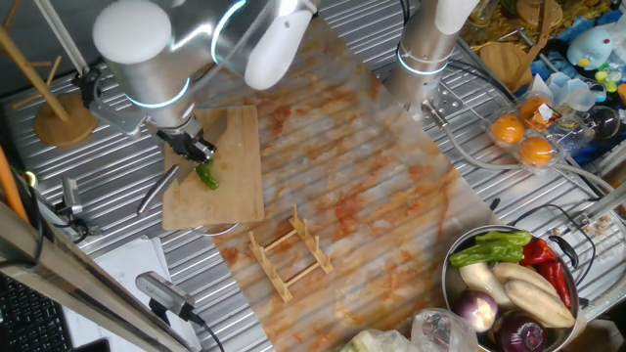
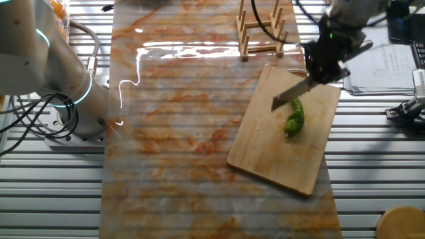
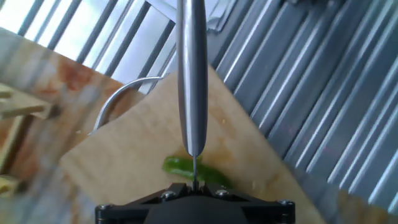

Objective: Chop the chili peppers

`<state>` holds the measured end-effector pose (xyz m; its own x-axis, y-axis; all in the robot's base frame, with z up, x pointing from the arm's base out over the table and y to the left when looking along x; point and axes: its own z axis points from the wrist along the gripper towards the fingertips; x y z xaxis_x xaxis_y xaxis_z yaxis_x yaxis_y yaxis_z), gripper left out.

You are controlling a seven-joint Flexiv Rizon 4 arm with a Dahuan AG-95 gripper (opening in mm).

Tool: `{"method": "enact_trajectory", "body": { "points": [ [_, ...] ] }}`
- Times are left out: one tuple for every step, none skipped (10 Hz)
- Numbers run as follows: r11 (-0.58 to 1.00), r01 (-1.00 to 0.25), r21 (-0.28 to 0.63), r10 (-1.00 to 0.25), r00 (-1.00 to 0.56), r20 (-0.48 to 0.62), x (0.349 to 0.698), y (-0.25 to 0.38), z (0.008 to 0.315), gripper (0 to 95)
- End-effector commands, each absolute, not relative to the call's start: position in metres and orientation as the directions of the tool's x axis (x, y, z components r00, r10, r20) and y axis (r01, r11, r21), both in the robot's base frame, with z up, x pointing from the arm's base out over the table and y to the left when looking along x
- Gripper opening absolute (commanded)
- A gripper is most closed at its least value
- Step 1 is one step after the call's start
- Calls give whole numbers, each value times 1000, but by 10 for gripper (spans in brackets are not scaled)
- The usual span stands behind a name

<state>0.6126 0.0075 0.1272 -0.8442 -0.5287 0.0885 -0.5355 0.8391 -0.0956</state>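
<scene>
Pincer (image 2: 324, 66) grips the knife (image 2: 292, 93), blade poised over the whole chili pepper (image 2: 295, 118) on the cutting board (image 2: 265, 149), right of frame. First cut pending: press straight down across it.

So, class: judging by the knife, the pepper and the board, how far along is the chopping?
Done: the chili pepper lies on the cutting board, and the gripper holds the knife, jaws closed on the back of its blade. In hand: the blade sits over the pepper's upper end. Left: nearly all the chopping; the pepper looks whole, with no separate chunks visible, though a first cut under the blade cannot be ruled out.
</scene>
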Motion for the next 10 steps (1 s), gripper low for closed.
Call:
{"method": "enact_trajectory", "body": {
  "points": [
    [841,-535,-85,-528,-844,88,614,5,122,0],
    [840,-539,-56,-535,-842,69,612,1,125,0],
    [845,-534,-23,-533,-845,46,611,1,128,0],
    [852,-523,19,-523,-852,26,611,1,128,0],
    [855,-518,22,-518,-855,34,611,1,128,0],
    [868,-496,23,-496,-867,49,611,1,128,0],
    [887,-461,11,-461,-885,59,611,1,128,0],
    [906,-422,-9,-421,-904,74,611,1,128,0],
    [911,-410,-46,-406,-910,87,611,1,128,0],
    [915,-402,-42,-399,-914,76,613,0,125,0]
  ]
}}
